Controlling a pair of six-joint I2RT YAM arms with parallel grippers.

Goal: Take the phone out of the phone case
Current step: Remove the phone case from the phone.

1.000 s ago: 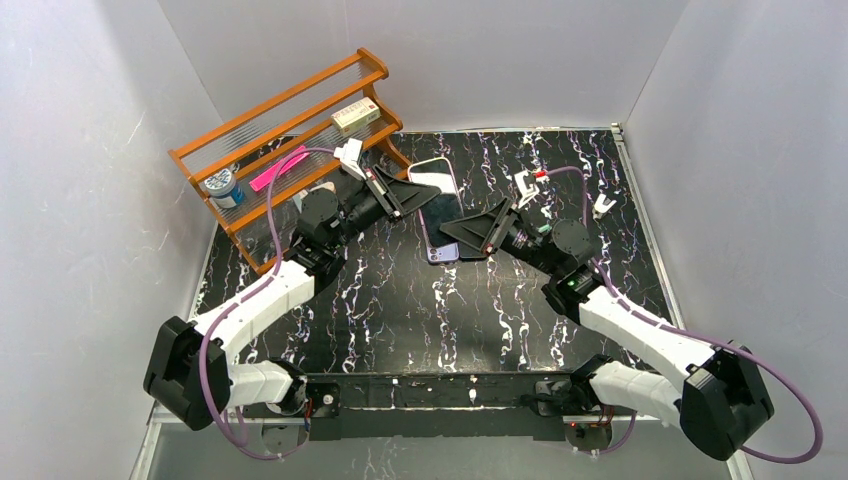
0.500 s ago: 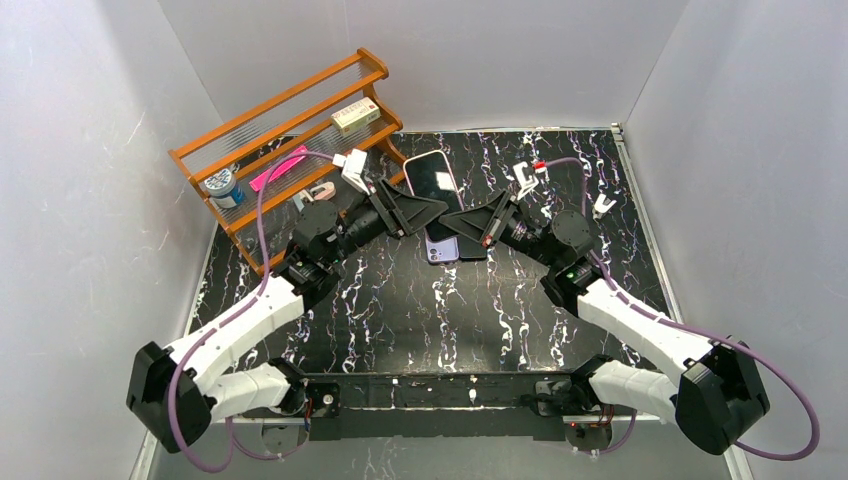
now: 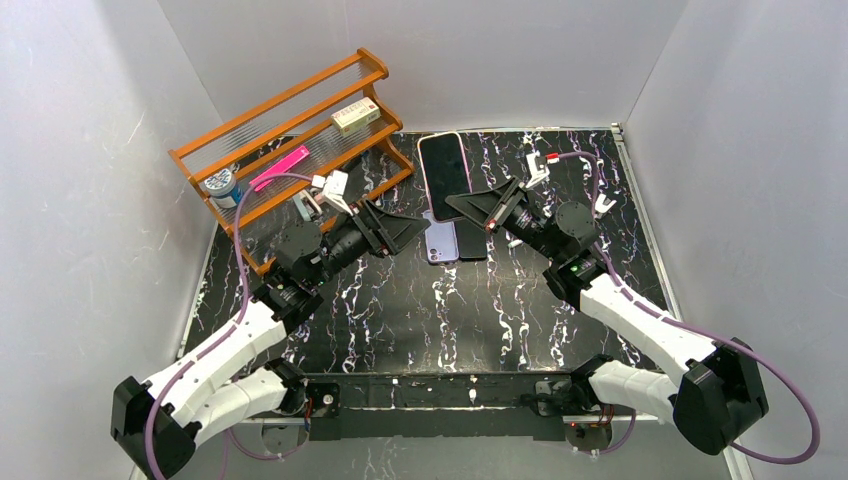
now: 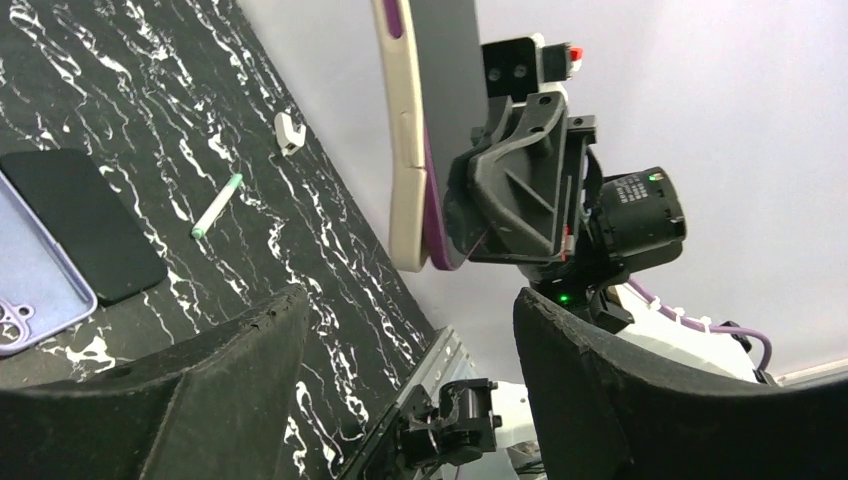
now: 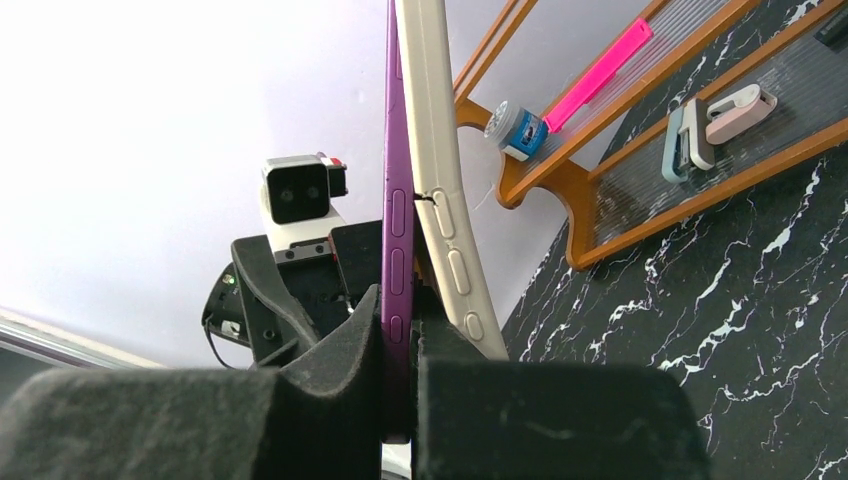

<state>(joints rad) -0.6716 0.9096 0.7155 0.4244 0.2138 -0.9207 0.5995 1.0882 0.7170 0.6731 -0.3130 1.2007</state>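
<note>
**Phone (image 3: 444,175) held up in the right jaws, case part-peeled**

Far left: wooden rack (image 3: 280,108) at the back of the bench (image 3: 400,310), not involved.

Next: left gripper (image 3: 400,226), jaws wide apart and empty. It sits lower than the phone, aimed up at it, near but not touching.

Between the arms: a lilac spare case (image 3: 440,243) and a dark slab (image 3: 470,243) lie flat side by side on the bench. Ignore both.

Centre: phone is off the bench, on end, screen toward the top camera. The right wrist view shows the purple phone edge and the cream case (image 5: 443,215) close together toward the top, and splitting apart lower down.

Right: right gripper (image 3: 468,206), jaws clamped on the purple phone at its lower end.

Step in hand, my read: the left takes the loose case edge and strips it off.
- Pinch the cream case only, where the gap is widest, and never the purple edge.
- Pull away from the phone, peeling up away from the right jaws.
- Right holds firm, no twist.
- Risk: catching both layers, or tugging the phone out of the right grip.

Hard to tell:
- Whether the right jaws also trap the case's lower lip; their own bulk hides it.
- Phone top is cut off in both wrist views.
- Back of the case, and how many corners are seated, not visible.
</note>
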